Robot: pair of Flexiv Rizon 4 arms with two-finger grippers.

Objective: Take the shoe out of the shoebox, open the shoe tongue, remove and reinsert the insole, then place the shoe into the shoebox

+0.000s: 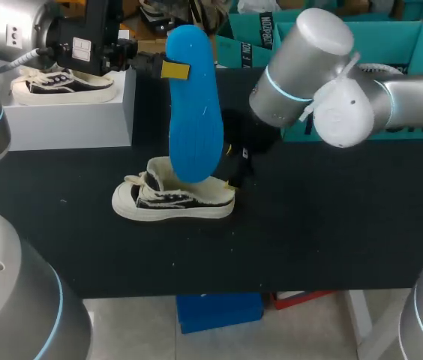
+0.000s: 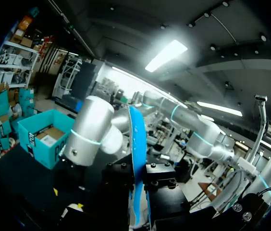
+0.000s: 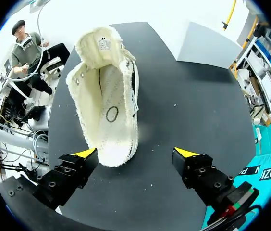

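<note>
A cream low-top shoe (image 1: 174,198) stands upright on the black table (image 1: 309,225), its opening towards my right gripper. My left gripper (image 1: 174,70) is shut on the top end of a blue insole (image 1: 195,112), which hangs upright with its lower end above the shoe. The left wrist view shows the insole (image 2: 136,154) edge-on between the black fingers (image 2: 162,174). My right gripper (image 1: 235,166) stands open just right of the shoe's heel. In the right wrist view the shoe (image 3: 107,96) lies ahead of the open right gripper (image 3: 135,153), and its inside is bare.
A white box (image 1: 69,120) stands at the table's back left with a second shoe (image 1: 61,84) on top. Teal boxes (image 1: 391,45) stand at the back right, behind my right arm (image 1: 324,75). The table's front half is bare black surface.
</note>
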